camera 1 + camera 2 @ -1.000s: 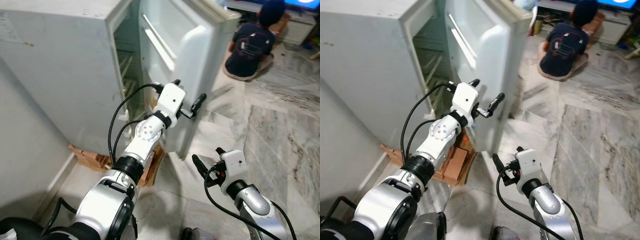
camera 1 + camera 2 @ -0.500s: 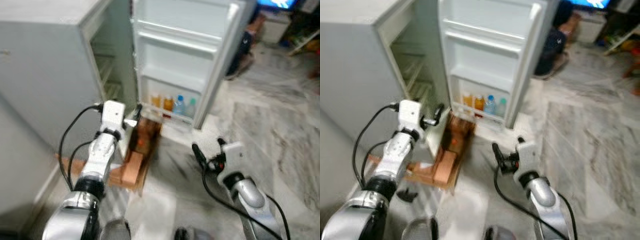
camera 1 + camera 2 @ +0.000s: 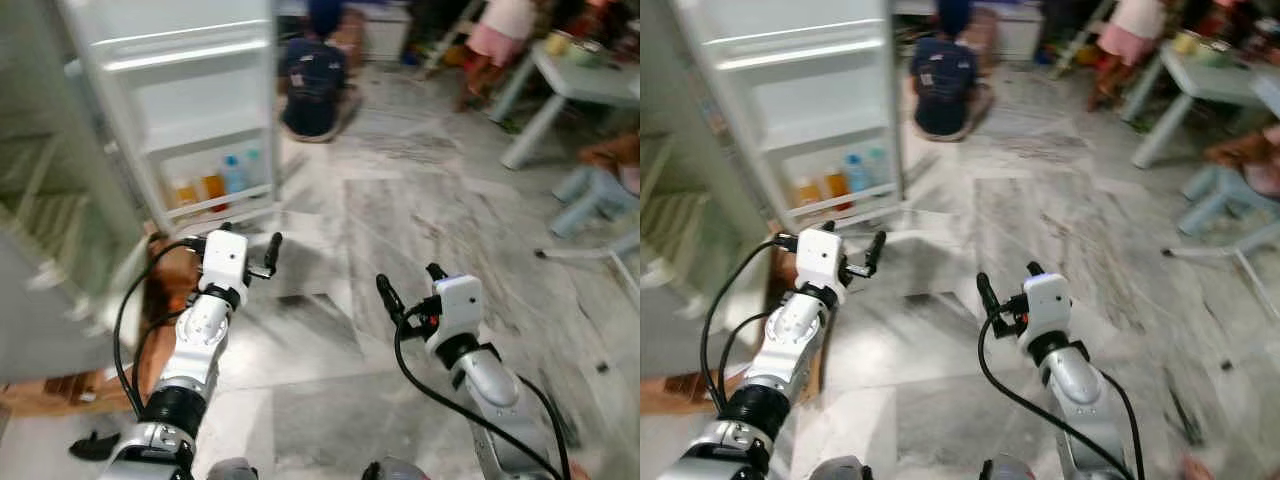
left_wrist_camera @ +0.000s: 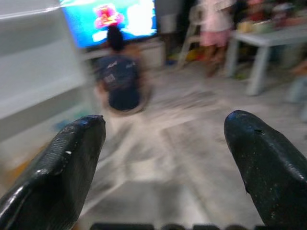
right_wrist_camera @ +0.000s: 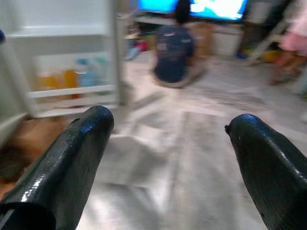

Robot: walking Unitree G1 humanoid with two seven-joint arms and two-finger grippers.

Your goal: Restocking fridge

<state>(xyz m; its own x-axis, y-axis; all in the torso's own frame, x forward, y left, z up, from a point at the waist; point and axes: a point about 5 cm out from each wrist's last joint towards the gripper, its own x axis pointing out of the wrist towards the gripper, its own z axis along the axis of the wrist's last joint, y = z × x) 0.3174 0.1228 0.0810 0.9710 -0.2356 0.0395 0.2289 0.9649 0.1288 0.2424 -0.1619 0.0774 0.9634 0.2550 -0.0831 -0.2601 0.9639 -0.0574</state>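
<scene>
Fridge door (image 3: pixel 190 110) stood wide open at 11 o'clock, its bottom rack holding about 4 bottles (image 3: pixel 212 185), orange and clear ones. Since 1 s ago the whole view swung right, off the fridge cabinet toward the room, so camera turn, not things moving; the door went from edge-on and close to fully swung back. Left pincer (image 3: pixel 245 252) was at 10 o'clock, fingers spread, holding nothing, just in front of the door's lower rack, not touching. Right pincer (image 3: pixel 408 288) at 5 o'clock, over bare marble floor (image 3: pixel 430 190), also spread and empty. Person in dark shirt (image 3: pixel 311 85) sat on the floor at 12, beyond the door. Light counter (image 3: pixel 590 85) at 2 o'clock, items on it too blurred to name. Judgement: door-opening step looks done, robot probably turning to fetch stock; nothing in hand yet.
</scene>
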